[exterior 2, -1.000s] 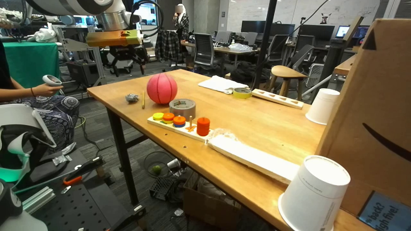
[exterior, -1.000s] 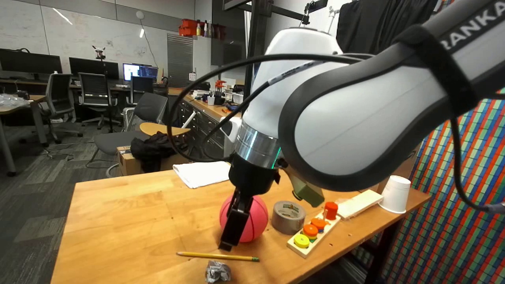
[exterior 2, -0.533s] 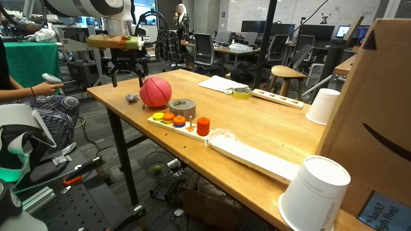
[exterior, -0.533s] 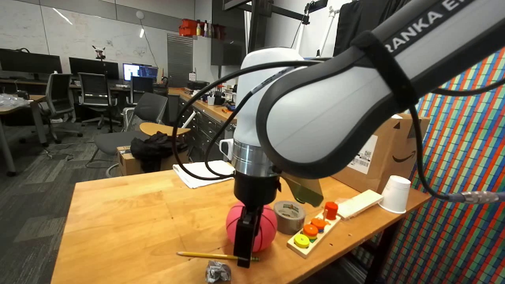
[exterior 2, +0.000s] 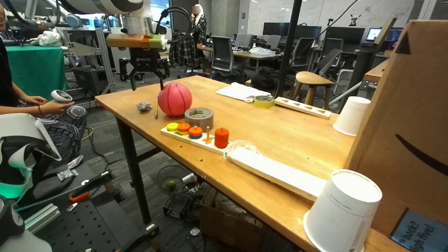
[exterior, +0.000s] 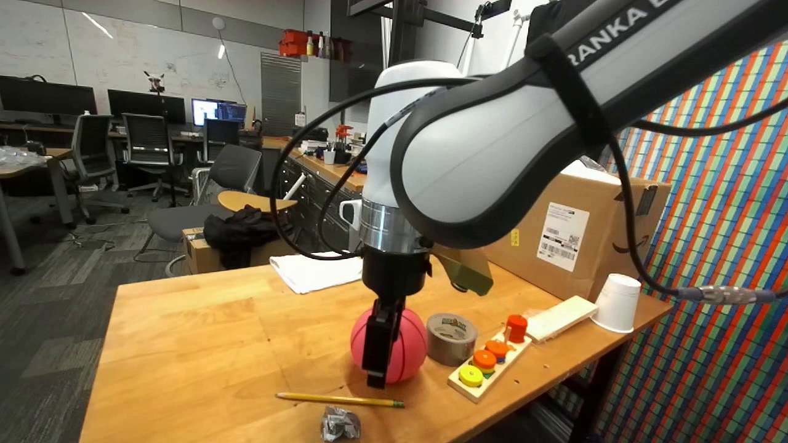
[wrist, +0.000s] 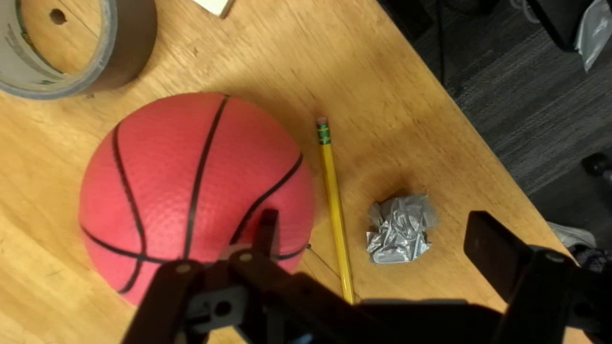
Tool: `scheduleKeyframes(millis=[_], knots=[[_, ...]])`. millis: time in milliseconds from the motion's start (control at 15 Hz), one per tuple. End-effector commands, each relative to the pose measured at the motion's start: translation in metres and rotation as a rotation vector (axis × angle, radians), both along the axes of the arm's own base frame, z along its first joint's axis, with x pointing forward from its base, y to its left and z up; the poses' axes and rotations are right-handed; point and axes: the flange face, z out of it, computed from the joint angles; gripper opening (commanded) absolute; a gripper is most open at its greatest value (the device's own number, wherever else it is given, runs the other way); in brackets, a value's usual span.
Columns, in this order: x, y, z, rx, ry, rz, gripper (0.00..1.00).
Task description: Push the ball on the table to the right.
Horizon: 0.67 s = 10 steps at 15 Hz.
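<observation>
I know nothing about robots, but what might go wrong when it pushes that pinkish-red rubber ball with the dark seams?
The pinkish-red rubber ball may roll further than wanted: it is round, and the spread black fingers are not closed around it. It could bump the round grey tape roll, which sits close by on the light-brown wooden table. The thin yellow pencil lying beside the ball might get rolled over or knocked aside.

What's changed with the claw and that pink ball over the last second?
The ball rolled toward the pencil, then partway back. The gripper came down, then rose a little, and stays open; nothing was taken hold of. The pencil and silver wad look unmoved.
</observation>
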Motion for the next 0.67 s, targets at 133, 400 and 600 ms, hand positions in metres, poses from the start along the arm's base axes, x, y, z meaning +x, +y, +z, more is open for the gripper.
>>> scheduleKeyframes(millis=[133,400,600], knots=[[0.044,-0.013,-0.013,0.05,0.052,0.012,1.0],[0.105,-0.04,0.02,0.053,-0.098,0.01,1.0],[0.155,-0.089,0.053,0.042,-0.287,-0.049,1.0]])
